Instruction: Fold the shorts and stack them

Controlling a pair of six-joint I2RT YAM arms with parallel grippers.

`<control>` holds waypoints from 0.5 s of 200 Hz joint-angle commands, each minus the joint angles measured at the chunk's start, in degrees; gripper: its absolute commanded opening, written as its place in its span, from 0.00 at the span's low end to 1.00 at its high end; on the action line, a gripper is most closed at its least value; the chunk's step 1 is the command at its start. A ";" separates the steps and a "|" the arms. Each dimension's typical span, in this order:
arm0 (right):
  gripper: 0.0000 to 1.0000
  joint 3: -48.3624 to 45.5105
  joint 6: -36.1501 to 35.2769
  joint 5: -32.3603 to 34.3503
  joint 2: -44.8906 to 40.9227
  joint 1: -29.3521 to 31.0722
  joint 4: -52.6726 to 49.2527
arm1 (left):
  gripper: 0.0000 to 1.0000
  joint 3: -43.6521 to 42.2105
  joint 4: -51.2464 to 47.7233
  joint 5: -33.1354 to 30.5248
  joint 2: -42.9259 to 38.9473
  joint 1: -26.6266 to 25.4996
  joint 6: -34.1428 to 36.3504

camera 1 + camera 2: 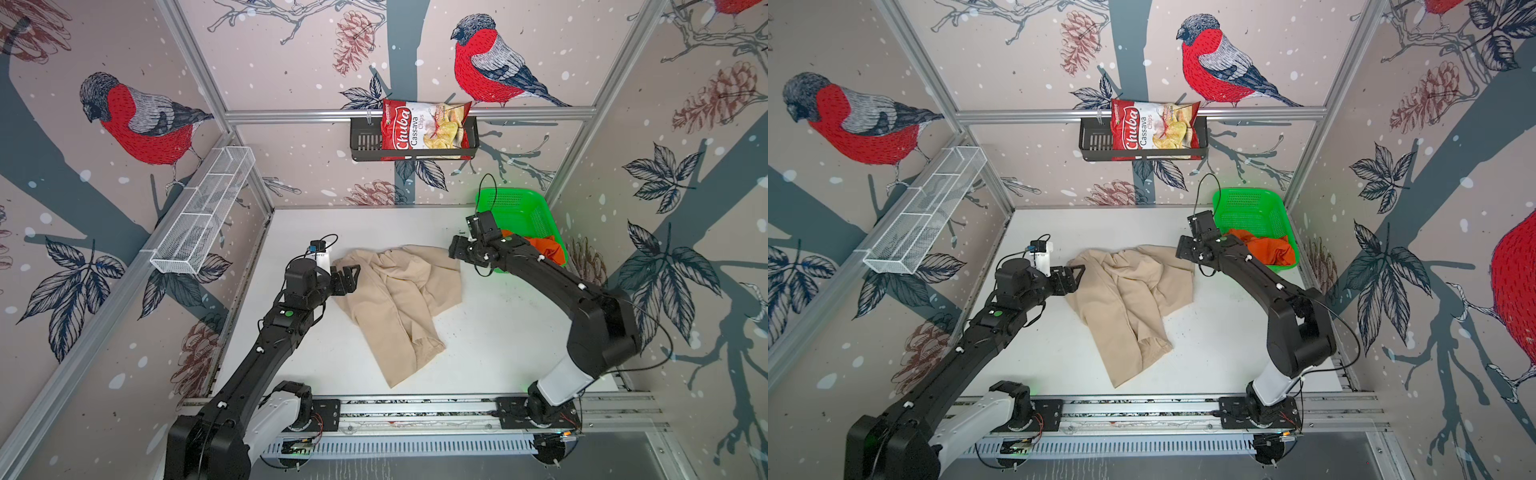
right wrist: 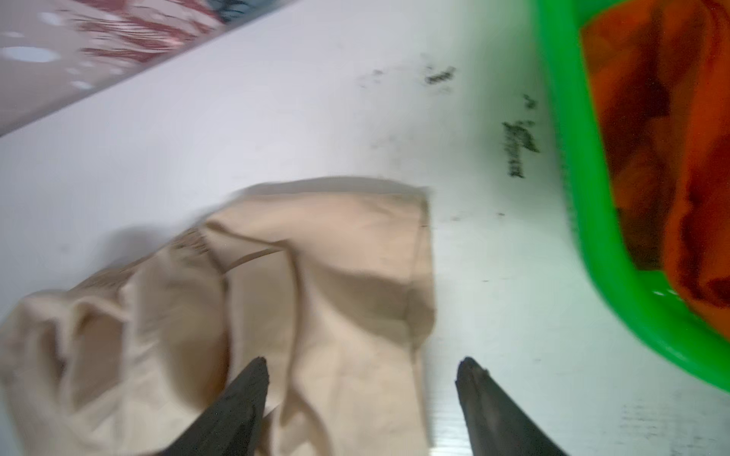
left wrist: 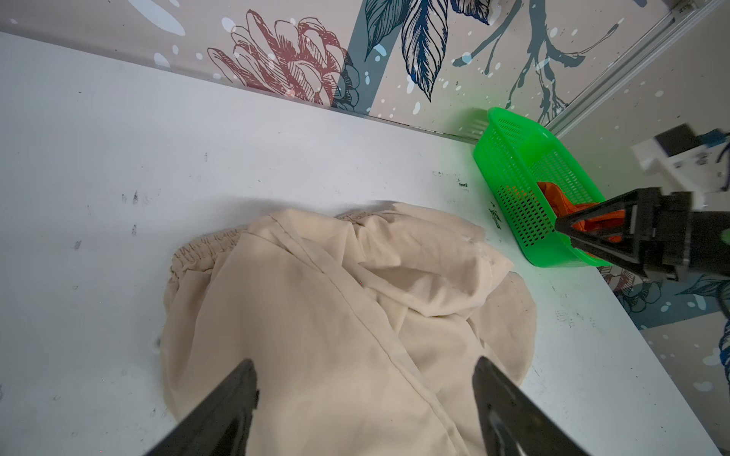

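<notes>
L pincer [image 3: 365, 371], jaws apart, angled down at left edge of crumpled beige shorts [image 1: 395, 299], mid bench [image 1: 498, 332]; R pincer [image 2: 361, 367], apart too, over their far-right corner; orange shorts [image 1: 549, 249] in green basket [image 1: 519, 203], far right.

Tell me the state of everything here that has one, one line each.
beige shorts: crumpled, unfolded, on table.
orange shorts: bunched in green basket.
green basket: upright.
left gripper: jaws open, empty.
right gripper: jaws open, empty.
chips bag: resting in black rack.
</notes>
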 commanded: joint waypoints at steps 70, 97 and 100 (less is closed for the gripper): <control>0.77 -15.79 4.66 -0.56 -8.71 16.00 18.53 | 0.83 -0.81 2.60 4.81 4.57 0.12 -4.84; 0.77 -15.38 4.20 -0.67 -6.11 16.95 18.43 | 0.82 -0.75 2.70 5.71 5.47 0.12 -5.95; 0.77 -15.38 4.16 -0.81 -5.90 16.91 18.62 | 0.82 -0.81 2.70 5.72 5.67 0.12 -6.04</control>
